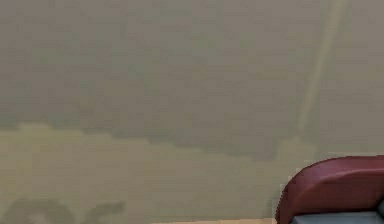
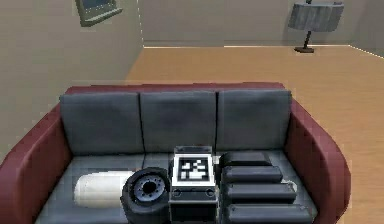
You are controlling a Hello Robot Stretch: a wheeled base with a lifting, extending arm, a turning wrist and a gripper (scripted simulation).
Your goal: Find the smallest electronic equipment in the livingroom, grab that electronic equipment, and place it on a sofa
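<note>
**Arm side view, near to far.** The gripper [image 2: 146,193], dark and round-bodied, sits at 7 o'clock beside one marker square [image 2: 195,168]. Its far end cannot be made out, so its grip and any load cannot be told. One white cylinder [image 2: 98,188], possibly the task's equipment, lies on the sofa [image 2: 40,150] seat at 8 o'clock, just beside the gripper. Three back cushions [image 2: 178,120]. Beyond are one lamp [image 2: 315,18] at 1 o'clock and one framed picture [image 2: 98,10] at 11.

**Forward view.** One sofa arm [image 1: 335,190] at 5 o'clock.
</note>
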